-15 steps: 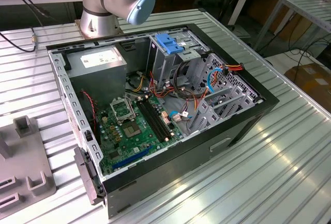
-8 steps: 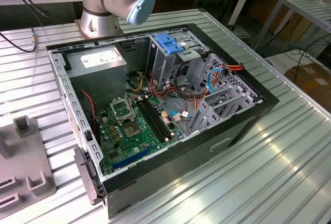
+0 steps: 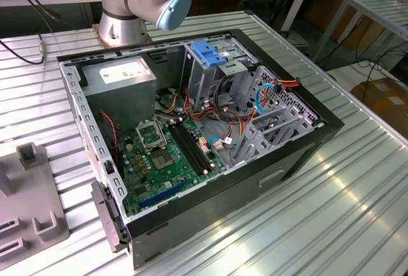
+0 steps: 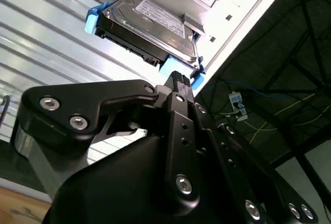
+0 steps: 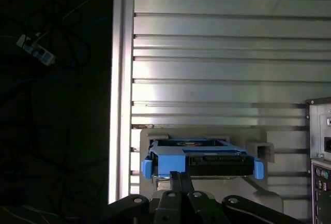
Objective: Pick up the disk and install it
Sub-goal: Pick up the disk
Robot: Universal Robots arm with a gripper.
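Closest to the lens in both wrist views, the gripper is seen with its fingers pressed together and nothing held between them. Just past its tip, the disk stands on its edge in a grey holder on the ribbed table, near the table's edge; contact cannot be judged. An open computer case is seen in the exterior view, with the arm's base at its far side and a blue-latched drive cage inside.

disk sat (blue-bracketed) on grey holder | gripper fingertips together, just beside it | ribbed table beneath
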